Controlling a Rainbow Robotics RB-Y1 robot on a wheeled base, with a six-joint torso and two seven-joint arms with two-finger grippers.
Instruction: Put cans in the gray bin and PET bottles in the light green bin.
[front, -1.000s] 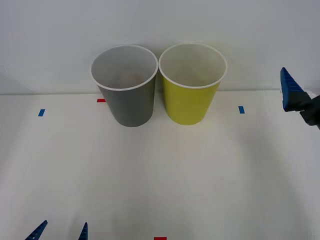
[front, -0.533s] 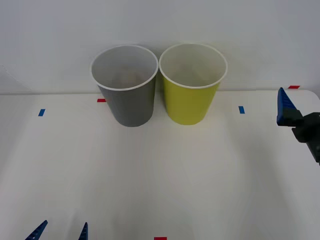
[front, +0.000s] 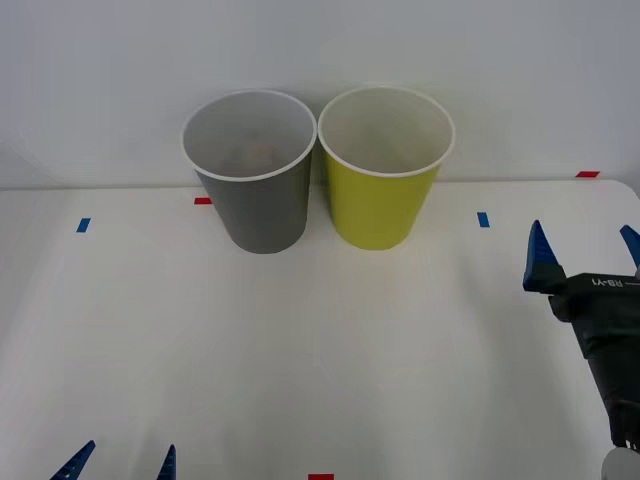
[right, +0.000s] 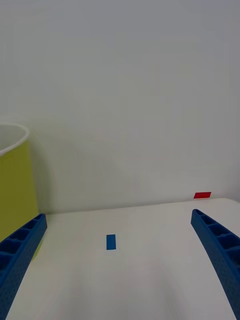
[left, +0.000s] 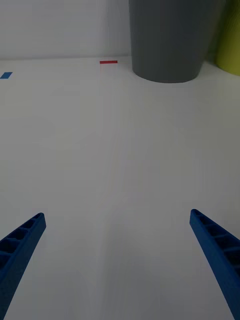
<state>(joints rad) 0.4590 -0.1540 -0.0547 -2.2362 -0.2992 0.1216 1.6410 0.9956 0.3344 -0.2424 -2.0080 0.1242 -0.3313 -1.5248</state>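
The gray bin (front: 262, 210) and the light green bin (front: 380, 205) stand upright side by side at the back of the table, almost touching. No can or PET bottle is in view. My right gripper (front: 583, 240) hovers open and holds nothing at the table's right side, to the right of the light green bin (right: 15, 190) and nearer than it. Its blue fingers (right: 215, 245) stand wide apart. My left gripper (front: 128, 455) is open and holds nothing at the near left edge, well in front of the gray bin (left: 170, 40).
Small tape marks lie on the white table: blue (front: 83, 225) at the left, blue (front: 483, 219) at the right, red (front: 203, 201) by the gray bin, red (front: 587, 174) far right, red (front: 320, 477) at the near edge. A white wall stands close behind the bins.
My right gripper has come down and nearer, from the right edge inward, so both its fingers now show. The left gripper and the bins have not moved.
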